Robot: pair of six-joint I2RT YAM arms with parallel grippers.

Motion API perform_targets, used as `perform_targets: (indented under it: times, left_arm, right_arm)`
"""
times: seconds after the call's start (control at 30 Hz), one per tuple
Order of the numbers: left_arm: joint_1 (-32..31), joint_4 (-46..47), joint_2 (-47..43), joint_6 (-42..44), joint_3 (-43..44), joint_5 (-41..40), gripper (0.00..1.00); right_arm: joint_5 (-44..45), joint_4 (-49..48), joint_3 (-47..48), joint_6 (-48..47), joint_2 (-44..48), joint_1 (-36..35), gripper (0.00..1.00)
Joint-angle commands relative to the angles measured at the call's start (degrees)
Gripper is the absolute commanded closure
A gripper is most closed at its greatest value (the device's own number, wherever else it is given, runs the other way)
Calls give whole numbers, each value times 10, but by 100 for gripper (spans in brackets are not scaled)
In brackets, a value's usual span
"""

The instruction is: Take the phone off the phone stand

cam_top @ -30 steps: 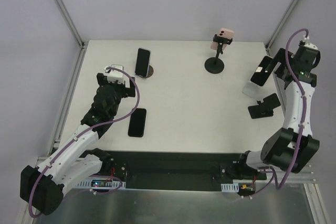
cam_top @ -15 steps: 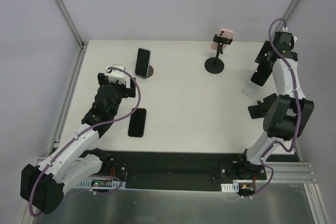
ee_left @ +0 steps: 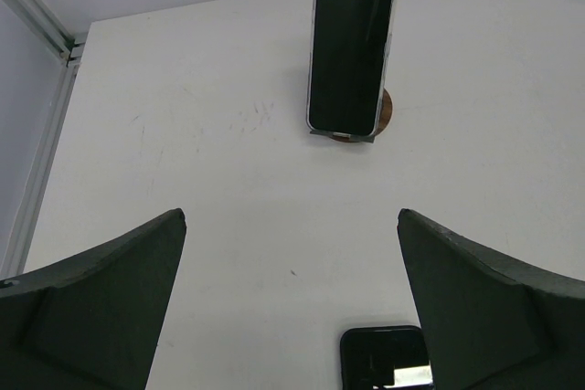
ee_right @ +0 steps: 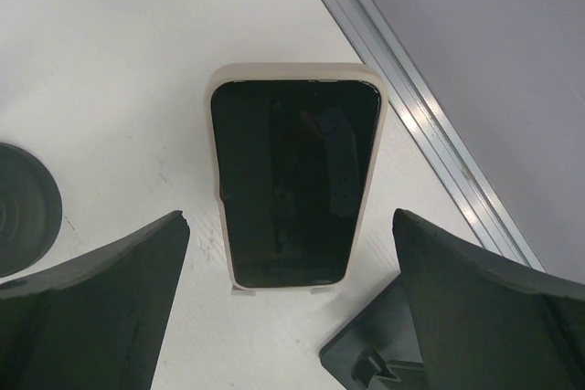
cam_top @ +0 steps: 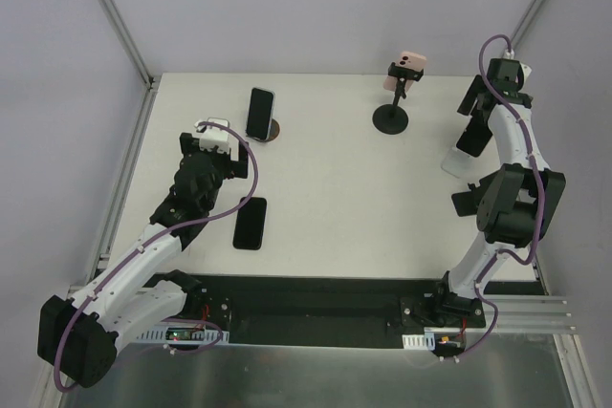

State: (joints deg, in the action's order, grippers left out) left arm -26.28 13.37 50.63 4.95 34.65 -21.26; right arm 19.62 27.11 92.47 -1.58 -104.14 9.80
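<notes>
Across the white table (cam_top: 325, 188) I'm swinging my right gripper (ee_right: 291, 216), jaws gaping and empty, over the cream-cased phone (ee_right: 294, 180), which is probably still leaning on its stand (cam_top: 451, 161); lifting is coming next.

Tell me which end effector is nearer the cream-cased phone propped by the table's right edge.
Right. The right end effector hovers open close above the cream-cased phone; the left end effector sits far across the table, by another propped phone.

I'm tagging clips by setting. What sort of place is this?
Likely a robot test cell in a lab: a white table, plain panels in aluminium rails, and a black phone propped on a round stand.
</notes>
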Motion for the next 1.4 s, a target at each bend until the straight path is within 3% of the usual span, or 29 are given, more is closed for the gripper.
perform_targets:
  times: [0.0, 0.23, 0.77, 1.17, 1.27, 1.37]
  left_arm:
    - [-2, 9, 2, 4, 8, 4, 1]
    - [-2, 9, 6, 5, 8, 5, 1]
    - [-2, 8, 9, 7, 9, 11, 1]
    - [-2, 2, 12, 1, 14, 19, 1]
    - [-2, -1, 15, -4, 16, 21, 1]
    - [-2, -3, 16, -6, 17, 25, 1]
  right_arm:
    - [9, -19, 20, 13, -9, -2, 4]
    - [45, -10, 25, 14, -26, -3, 4]
    - [26, -29, 11, 7, -43, -2, 1]
    - [-5, -58, -33, 1, -19, 10, 27]
    - [-14, -64, -40, -2, -12, 13, 36]
    - [-17, -65, -43, -9, -2, 13, 51]
